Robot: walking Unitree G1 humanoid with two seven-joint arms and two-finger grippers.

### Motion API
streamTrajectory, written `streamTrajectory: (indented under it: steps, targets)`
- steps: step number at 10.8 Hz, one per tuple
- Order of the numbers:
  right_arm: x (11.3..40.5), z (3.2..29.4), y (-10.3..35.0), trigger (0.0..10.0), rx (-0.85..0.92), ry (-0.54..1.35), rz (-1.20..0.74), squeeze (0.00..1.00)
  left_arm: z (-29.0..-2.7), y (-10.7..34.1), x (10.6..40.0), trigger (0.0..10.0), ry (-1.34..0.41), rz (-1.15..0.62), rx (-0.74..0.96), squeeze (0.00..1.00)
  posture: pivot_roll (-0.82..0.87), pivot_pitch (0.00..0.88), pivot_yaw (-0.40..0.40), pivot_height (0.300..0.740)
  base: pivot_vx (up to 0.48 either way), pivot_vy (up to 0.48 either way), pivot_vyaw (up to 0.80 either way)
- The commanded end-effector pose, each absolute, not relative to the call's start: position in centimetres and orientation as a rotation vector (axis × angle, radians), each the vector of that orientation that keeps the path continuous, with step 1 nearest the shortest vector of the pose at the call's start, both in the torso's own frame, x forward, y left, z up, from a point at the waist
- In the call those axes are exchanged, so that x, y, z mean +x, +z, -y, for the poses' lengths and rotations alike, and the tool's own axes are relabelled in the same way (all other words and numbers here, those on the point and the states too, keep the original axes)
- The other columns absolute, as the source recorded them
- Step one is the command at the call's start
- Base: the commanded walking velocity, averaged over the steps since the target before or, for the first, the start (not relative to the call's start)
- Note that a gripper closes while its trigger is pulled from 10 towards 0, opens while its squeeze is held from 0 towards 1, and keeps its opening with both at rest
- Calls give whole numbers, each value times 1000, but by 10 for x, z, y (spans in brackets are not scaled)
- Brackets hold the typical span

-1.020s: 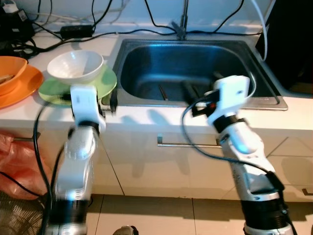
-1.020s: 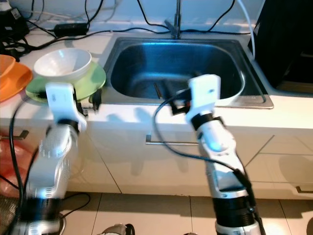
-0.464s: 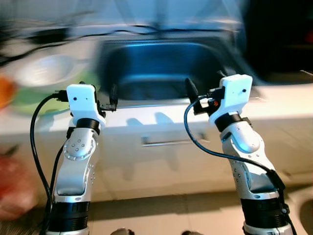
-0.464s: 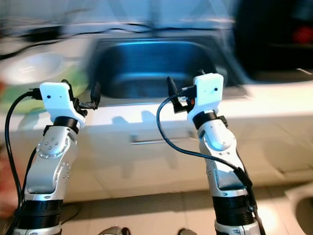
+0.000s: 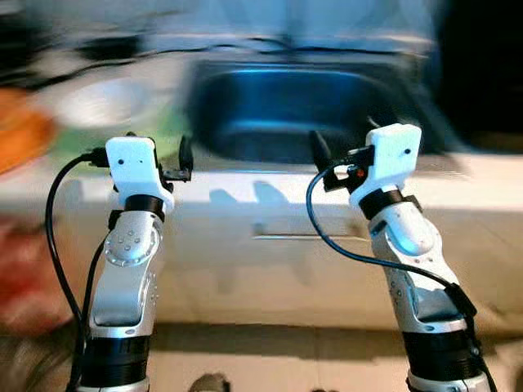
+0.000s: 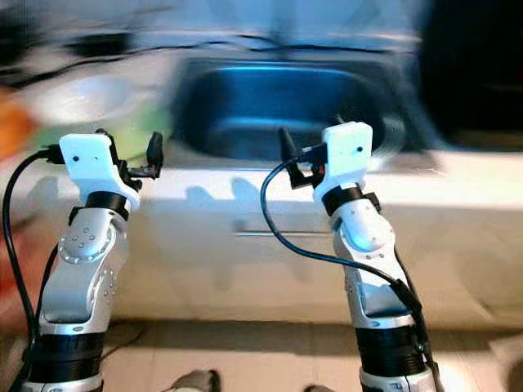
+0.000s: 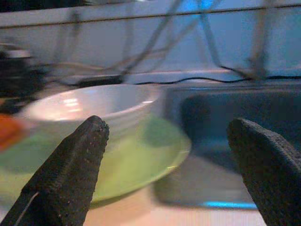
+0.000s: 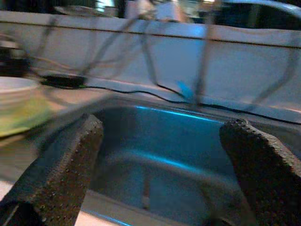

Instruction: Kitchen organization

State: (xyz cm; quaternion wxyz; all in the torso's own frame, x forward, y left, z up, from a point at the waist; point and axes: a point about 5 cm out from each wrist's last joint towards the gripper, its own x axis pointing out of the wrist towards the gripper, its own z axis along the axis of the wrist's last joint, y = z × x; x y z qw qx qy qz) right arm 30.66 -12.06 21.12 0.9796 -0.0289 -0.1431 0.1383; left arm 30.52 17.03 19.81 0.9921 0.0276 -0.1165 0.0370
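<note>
The head views are blurred. A white bowl [image 5: 102, 102] sits on a green plate [image 7: 136, 160] on the counter, left of the steel sink [image 5: 310, 106]. My left gripper [image 5: 159, 151] is held up in front of the counter edge, pointing at the bowl [image 7: 89, 106], open and holding nothing. My right gripper [image 5: 343, 143] is raised level with it, facing the sink [image 8: 164, 136], also open with nothing between its fingers.
An orange dish [image 5: 20, 135] lies at the counter's far left. Black cables [image 7: 155, 80] run along the back wall behind the sink. White cabinet fronts with a drawer handle [image 5: 294, 237] are below the counter edge. A dark appliance [image 5: 482, 73] stands at the right.
Both arms have come back from the counter edge since a second ago. The whole picture has swung sideways and blurred, so the camera is moving. Both grippers stay open.
</note>
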Motion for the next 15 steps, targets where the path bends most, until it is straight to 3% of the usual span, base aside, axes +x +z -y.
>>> streamTrajectory:
  steps: [1,5,15]
  targets:
    - [308,120,215,10000,-66,276,304,0,-171,199,305,10000,92,230,58,0,29,72,40,740,0,0,800]
    - [307,120,216,10000,-50,268,311,0,-174,210,308,10000,94,253,40,0,31,72,43,740,0,0,200]
    - [306,119,215,10000,-50,274,309,0,-178,209,310,10000,120,233,46,0,32,77,47,740,305,72,0]
